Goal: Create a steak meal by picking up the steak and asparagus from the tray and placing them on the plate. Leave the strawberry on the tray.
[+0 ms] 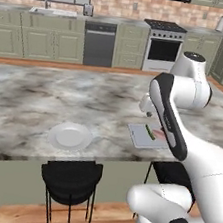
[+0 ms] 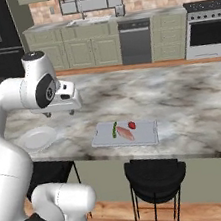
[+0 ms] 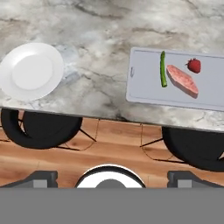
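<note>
Gripper (image 2: 58, 112), jaws spread wide and holding nothing, hangs high above the marble counter (image 3: 100, 83), over the stretch between tray (image 3: 144, 83) and plate (image 3: 8, 72); from that height the hand camera takes in both at once, which suits a survey before the first pick. The tray lies near the counter's front edge and serves as landmark. On it, the asparagus (image 3: 163, 69) lies nearest the end facing the plate, running across the tray's short way; the steak (image 3: 182, 80) lies just beside it, angled, apart from it; the strawberry (image 3: 194, 65) sits just beyond the steak toward the tray's back rim, close to but seemingly not touching the meat. The plate stands bare, well apart from the tray along the same front edge. Judged stage: nothing yet moved; the asparagus's clear flanks favour a straight descent.
</note>
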Motion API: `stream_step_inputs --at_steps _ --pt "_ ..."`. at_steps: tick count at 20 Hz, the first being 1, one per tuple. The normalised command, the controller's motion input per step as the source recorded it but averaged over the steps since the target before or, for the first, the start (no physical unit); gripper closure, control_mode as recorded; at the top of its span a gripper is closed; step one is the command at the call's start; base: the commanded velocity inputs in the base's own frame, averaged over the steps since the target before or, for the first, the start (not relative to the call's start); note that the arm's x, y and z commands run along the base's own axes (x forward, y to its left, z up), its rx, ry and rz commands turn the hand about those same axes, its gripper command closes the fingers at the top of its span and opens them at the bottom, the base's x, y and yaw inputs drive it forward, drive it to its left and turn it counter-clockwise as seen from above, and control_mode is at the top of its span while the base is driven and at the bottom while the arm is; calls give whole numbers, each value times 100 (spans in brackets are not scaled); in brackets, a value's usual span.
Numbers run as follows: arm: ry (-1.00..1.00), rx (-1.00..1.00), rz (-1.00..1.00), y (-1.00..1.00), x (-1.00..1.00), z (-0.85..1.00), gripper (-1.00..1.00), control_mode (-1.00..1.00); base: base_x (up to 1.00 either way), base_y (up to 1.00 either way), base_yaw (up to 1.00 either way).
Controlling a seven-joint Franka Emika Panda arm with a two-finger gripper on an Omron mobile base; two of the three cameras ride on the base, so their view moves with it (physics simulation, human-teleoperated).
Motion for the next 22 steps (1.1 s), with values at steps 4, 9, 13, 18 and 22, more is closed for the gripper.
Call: stream_step_inputs --at_steps 4,9,13,18,22 --pt "0 0 0 0 0 0 -100 100 43 7 0" --pt "0 0 0 4 5 -3 -100 -100 20 14 0" --pt "0 -1 -1 20 24 -18 -100 -100 0 0 0" --pt "0 0 0 2 26 -27 -100 -100 0 0 0" --pt "0 0 0 -3 27 -38 -100 -100 0 0 0"
